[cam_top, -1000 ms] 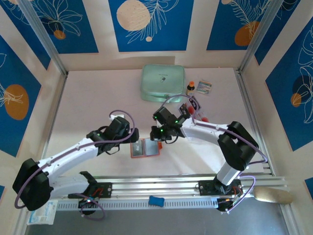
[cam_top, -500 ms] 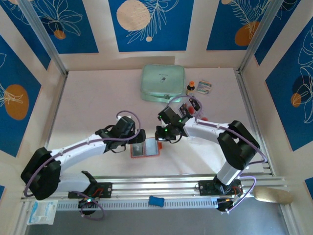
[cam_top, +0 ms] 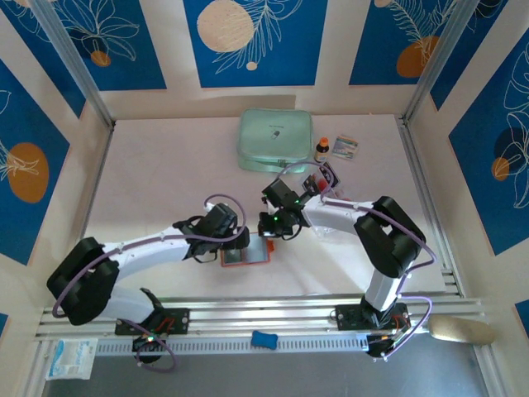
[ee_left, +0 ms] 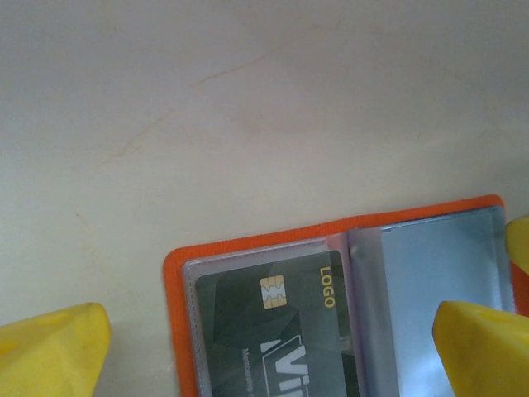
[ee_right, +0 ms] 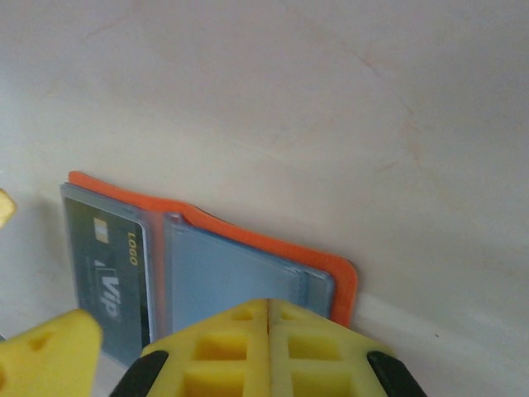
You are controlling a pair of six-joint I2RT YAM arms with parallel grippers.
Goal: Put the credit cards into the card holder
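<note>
Card holder (ee_left: 175, 314) open | wrist views: card (ee_left: 273, 335) inside | left jaws spread | right jaws closed

Pale, lightly scuffed table (cam_top: 157, 174), and right at the near middle the orange card holder (cam_top: 246, 252) lies flat on it, spread open with its clear sleeves facing up. Along the far edge a mint-green zip case (cam_top: 275, 141) sits flat, a small dark bottle (cam_top: 321, 150) stands just beside it on the right, then a small printed packet (cam_top: 345, 148). Between that row and the holder, dark credit cards (cam_top: 329, 175) lie partly hidden.
</note>
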